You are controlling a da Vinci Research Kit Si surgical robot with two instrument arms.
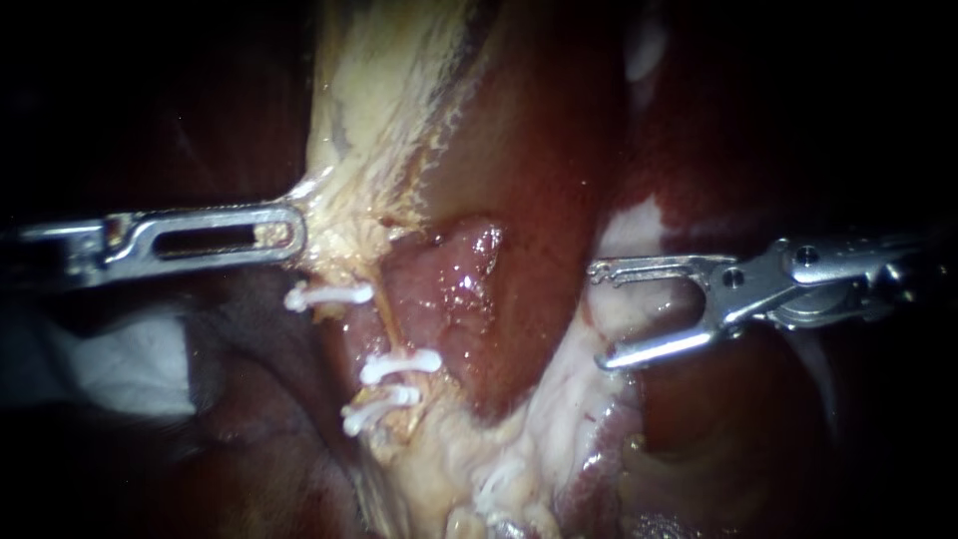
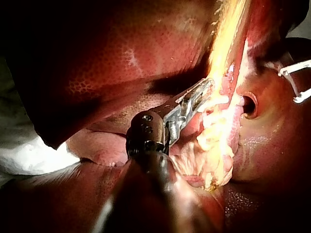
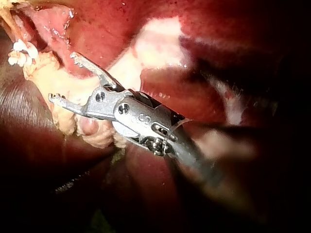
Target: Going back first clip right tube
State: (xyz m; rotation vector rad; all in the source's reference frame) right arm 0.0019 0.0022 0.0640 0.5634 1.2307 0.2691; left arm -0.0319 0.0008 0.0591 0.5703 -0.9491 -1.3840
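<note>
endoscope close, facing left instrument (image 1: 289, 235) and right instrument (image 1: 599, 314), wrist cameras behind each, sharing pale tissue (image 1: 369, 120)

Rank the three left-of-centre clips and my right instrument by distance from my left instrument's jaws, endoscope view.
1. Upper clip, just below the left instrument, whose jaws grip pale tissue.
2. Middle clip and lower clip, lower down and rightward; too close to call.
3. Right instrument, jaws open, far right.
</note>
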